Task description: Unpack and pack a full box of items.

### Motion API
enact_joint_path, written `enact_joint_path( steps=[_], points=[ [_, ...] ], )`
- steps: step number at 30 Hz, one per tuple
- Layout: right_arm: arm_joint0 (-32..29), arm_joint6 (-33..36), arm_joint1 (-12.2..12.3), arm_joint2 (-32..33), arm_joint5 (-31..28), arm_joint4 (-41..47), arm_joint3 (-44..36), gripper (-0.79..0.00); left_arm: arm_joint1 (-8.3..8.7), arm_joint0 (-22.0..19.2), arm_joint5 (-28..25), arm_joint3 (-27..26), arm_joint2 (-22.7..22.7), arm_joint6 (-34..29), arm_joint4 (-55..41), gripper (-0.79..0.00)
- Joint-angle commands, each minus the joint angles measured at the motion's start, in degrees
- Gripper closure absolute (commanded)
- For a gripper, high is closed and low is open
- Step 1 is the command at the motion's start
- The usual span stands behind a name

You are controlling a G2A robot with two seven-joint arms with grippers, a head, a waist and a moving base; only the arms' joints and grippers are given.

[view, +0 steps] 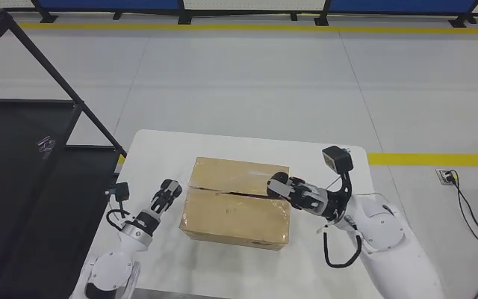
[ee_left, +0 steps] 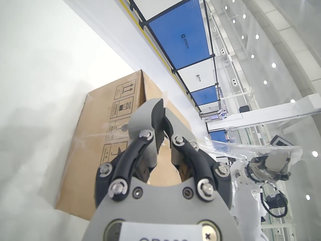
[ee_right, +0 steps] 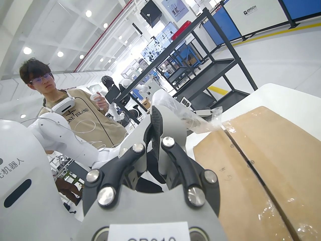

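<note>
A closed brown cardboard box [view: 235, 205] lies in the middle of the white table [view: 224, 149]. Its two top flaps meet in a long seam. My right gripper [view: 275, 185] is over the box's right end, shut on a strip of clear tape [ee_right: 190, 119]. The strip runs from the fingers down to the seam of the box [ee_right: 263, 151]. My left gripper [view: 170, 187] hovers just left of the box, shut on the clear tape at the box's left end. In the left wrist view this gripper [ee_left: 162, 112] faces the box's printed end [ee_left: 112, 126], with the lifted tape [ee_left: 233, 147] beyond.
A black metal rack [view: 37, 149] stands close to the table's left side. The same black shelving [ee_right: 200, 71] rises past the table's edge in the right wrist view. Bare table surface lies behind and in front of the box.
</note>
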Motion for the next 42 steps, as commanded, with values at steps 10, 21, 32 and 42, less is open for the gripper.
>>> enact_joint_path(
  steps=[10, 21, 32, 42],
  points=[
    [0.4, 0.8, 0.5, 1.1, -1.4, 2.6, 3.6, 0.0, -0.45, 0.4, -0.8, 1.7, 1.7, 3.7, -2.3, 0.0],
    [2.8, 3.0, 0.7, -0.5, -3.6, -0.2, 5.7, 0.0, -1.06, 1.4, -2.8, 2.3, 3.4, 8.7, -4.6, 0.0],
    [2.7, -4.6, 0.3, -0.9, -11.3, -5.8, 7.8, 0.0, -1.63, 1.7, -2.6, 2.1, 4.6, 12.1, -6.5, 0.0],
    [5.5, -5.6, 0.1, -3.0, -12.4, -7.8, 10.3, 0.0, -2.17, 2.5, -2.9, 1.8, 5.8, 14.8, -8.0, 0.0]
  ],
)
